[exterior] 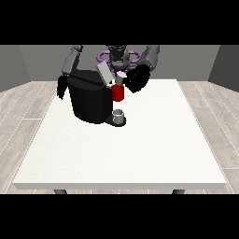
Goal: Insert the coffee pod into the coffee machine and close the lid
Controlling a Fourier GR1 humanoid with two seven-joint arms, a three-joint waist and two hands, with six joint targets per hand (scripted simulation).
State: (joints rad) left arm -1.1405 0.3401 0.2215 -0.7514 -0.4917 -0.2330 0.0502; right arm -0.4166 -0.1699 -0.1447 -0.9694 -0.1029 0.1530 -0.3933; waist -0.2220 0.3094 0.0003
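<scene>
Two black hands are seen over the far part of the white table [140,154]. No brand, label or writing can be read on anything. At the view's left, one hand [61,87] is hung beside the 9 o'clock side of the black coffee machine [91,102], its fingers pointed downward and seemingly straight, with nothing held. The machine's grey lid [104,73] is raised and tilted at the top, toward 12 o'clock. At the machine's 5 o'clock foot, a small grey cup [119,115] is stood on the drip base. A red part [118,93] is shown at the machine's 3 o'clock side, just above the cup. The coffee pod [121,76], small and pale, is seen at 1 o'clock of the machine, touching the fingers of the hand at the view's right [136,79]; whether those fingers are curled round it cannot be told.
</scene>
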